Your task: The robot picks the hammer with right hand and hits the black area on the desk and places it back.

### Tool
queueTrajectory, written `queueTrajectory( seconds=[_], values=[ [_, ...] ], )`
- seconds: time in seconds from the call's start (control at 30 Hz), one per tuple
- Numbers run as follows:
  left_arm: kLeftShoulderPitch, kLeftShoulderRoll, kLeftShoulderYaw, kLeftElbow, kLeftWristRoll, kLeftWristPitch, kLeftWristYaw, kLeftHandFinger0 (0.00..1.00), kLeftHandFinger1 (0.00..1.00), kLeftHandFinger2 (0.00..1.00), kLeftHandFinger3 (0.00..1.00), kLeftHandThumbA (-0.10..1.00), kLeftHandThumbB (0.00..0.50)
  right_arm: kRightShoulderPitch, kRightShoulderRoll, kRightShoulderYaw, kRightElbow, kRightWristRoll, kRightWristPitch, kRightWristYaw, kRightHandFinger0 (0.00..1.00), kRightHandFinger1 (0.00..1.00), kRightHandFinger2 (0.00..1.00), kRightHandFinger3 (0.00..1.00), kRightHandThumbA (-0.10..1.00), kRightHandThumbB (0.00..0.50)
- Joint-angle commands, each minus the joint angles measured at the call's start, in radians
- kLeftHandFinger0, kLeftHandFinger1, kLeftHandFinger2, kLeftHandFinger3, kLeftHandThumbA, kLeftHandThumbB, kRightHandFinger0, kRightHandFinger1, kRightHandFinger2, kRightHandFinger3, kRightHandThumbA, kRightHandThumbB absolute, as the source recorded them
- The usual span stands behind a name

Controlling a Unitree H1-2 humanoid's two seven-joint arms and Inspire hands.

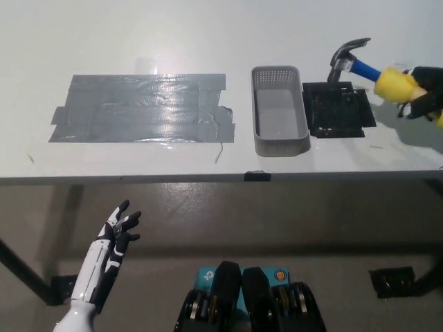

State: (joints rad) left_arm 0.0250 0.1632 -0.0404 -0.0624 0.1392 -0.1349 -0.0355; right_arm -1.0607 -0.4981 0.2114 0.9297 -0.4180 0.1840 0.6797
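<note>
Right hand (423, 99), wrapped tight around the hammer (374, 70), sits just right of the black area (339, 111). The hammer points left, with its head above the far edge of the black area. Left hand (119, 232) rests open, far away, just short of the desk (208, 34).

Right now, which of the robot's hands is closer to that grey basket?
The right hand. It holds the hammer just beyond the basket, past the black area. The left hand hangs open short of the table edge, well off to the other side.
</note>
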Motion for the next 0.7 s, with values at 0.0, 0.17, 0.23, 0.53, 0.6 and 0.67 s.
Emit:
queueTrajectory(
  seconds=[0.0,0.17,0.23,0.53,0.6,0.67],
  values=[
    [-0.005,0.014,0.002,-0.039,0.005,-0.021,-0.009,0.85,0.91,0.87,1.00,0.99,0.000,-0.051,0.044,-0.087,0.101,0.106,-0.051,-0.141,0.02,0.53,0.89,0.93,-0.10,0.133],
    [0.001,0.018,0.001,-0.047,0.005,-0.026,-0.010,0.83,0.90,0.87,1.00,0.98,0.000,-0.031,0.104,-0.148,0.227,0.121,-0.057,-0.232,0.15,0.60,0.91,1.00,-0.10,0.137],
    [-0.001,0.019,0.003,-0.051,0.002,-0.024,-0.012,0.83,0.90,0.87,1.00,0.98,0.000,-0.035,0.127,-0.175,0.298,0.138,-0.043,-0.281,0.13,0.59,0.92,1.00,-0.10,0.148],
    [-0.010,0.020,0.000,-0.043,0.015,-0.038,-0.007,0.83,0.88,0.85,1.00,1.00,0.000,-0.004,0.187,-0.359,0.364,0.275,-0.172,-0.574,0.44,0.71,1.00,1.00,0.04,0.151],
    [-0.013,0.022,-0.002,-0.038,0.010,-0.053,-0.010,0.80,0.86,0.84,1.00,0.99,0.000,0.002,0.197,-0.405,0.364,0.315,-0.253,-0.571,1.00,1.00,1.00,1.00,0.32,0.233],
    [-0.014,0.023,-0.002,-0.036,0.016,-0.052,-0.008,0.79,0.87,0.84,1.00,1.00,0.000,0.001,0.190,-0.376,0.358,0.281,-0.276,-0.540,1.00,1.00,1.00,1.00,0.52,0.278]
  ],
)
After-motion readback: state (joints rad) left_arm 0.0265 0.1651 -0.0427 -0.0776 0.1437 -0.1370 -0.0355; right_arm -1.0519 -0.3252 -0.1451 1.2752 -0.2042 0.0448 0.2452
